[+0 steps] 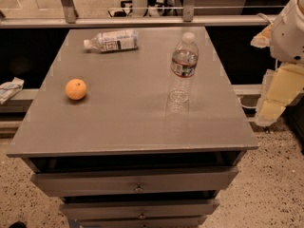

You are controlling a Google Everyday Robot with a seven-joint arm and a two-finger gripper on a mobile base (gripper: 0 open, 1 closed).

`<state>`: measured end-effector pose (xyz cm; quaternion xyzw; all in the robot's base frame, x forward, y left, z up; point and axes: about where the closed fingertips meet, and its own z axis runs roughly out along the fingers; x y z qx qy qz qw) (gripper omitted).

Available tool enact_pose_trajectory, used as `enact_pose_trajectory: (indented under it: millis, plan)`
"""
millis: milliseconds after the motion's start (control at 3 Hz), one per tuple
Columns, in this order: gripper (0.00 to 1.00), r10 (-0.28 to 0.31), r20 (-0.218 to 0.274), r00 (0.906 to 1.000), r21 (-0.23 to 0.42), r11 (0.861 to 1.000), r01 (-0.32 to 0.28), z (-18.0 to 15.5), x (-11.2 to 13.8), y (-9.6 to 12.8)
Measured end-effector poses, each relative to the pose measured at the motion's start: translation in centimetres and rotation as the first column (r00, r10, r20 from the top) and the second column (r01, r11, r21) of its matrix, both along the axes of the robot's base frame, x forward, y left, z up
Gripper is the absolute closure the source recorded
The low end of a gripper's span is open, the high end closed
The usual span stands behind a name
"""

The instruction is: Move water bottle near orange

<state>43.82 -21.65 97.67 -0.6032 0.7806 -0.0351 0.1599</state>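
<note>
Right of table (118, 122), gripper (278, 96) hangs clear, fully open; water bottle (183, 75) upright for side-grasp, well apart from orange (76, 89).

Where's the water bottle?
In the camera view, the water bottle stands upright on the table's right half, far right of the orange; the gripper hangs beyond the right edge.

**Nothing Legible on Either Bottle**

From where I stood, no word, brand or number could be read. The water bottle (182, 70) stood upright on the grey table (123, 120). It wore a narrow dark band with a red stripe, its lettering too small to make out. The second bottle (113, 41) lay on its side near the table's far edge. Its large white label carried a dark printed block, equally unreadable. The gripper (275, 96) hung beyond the table's right edge, pale yellow.
</note>
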Motion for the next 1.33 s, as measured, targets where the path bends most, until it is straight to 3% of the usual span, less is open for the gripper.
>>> enact_pose_trajectory:
  millis: [333, 667, 1000, 1333]
  plan:
    - [0.0, 0.0, 0.0, 1.0, 0.0, 1.0, 0.0, 0.0, 0.0, 0.0]
    - [0.0, -0.006, 0.041, 0.9992, 0.124, 0.992, 0.001, -1.4, 2.3, 0.1]
    - [0.0, -0.007, 0.072, 0.9974, 0.271, 0.962, -0.013, -3.2, 5.5, 1.6]
    - [0.0, -0.015, 0.095, 0.9953, 0.407, 0.913, -0.025, -4.5, 8.5, 3.4]
